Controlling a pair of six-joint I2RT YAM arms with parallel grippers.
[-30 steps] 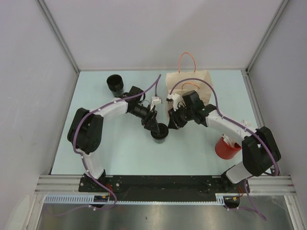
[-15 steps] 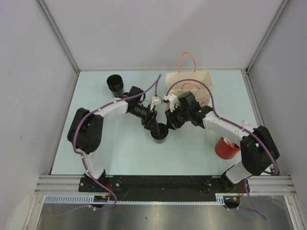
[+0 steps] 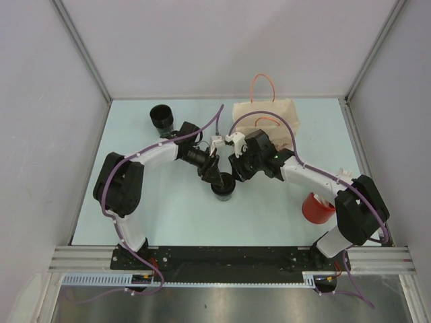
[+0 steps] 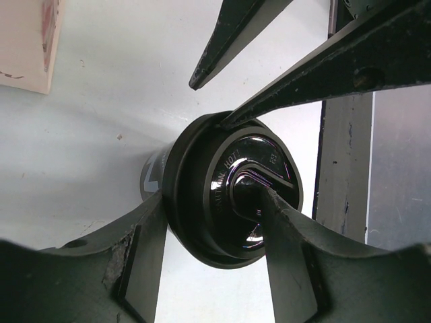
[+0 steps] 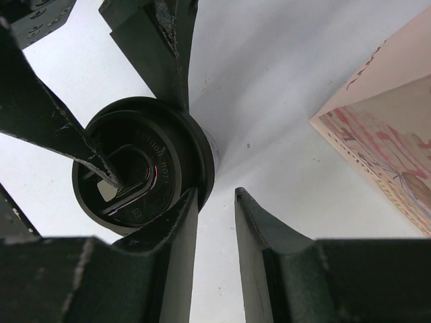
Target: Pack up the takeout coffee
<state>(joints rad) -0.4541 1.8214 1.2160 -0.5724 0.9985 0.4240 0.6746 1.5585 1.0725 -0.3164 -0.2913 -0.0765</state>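
In the top view, a black cup (image 3: 223,188) with its lid on is seen standing near the middle of the table (image 3: 168,222). A paper bag (image 3: 266,118) is stood just behind it to the right, handles up. It is probably kept there so that the cup can be carried in over a short path. The left gripper (image 3: 217,179) is set down on the cup from the back left, and the right gripper (image 3: 235,172) is held just beside the cup on its right. A second black cup (image 3: 161,117) at the back left and a red cup (image 3: 316,207) near the right arm's base are both well apart from the grippers.

In the left wrist view, one finger (image 4: 145,249) is pressed against the cup's outside under the rim of the lid (image 4: 215,168). The other finger is laid on the glossy top by the drinking spout, so part of the lid is clamped between them. This grip is judged to be for steadying the cup or seating the lid rather than for carrying. One finger of the right gripper is seen touching the far rim.

In the right wrist view, the jaws are narrowly parted with only bare table between them, so nothing is gripped. The inner finger (image 5: 175,262) is laid against the lid's rim and the outer one stands clear. Whether this is a brace or an approach for a handover cannot be told.
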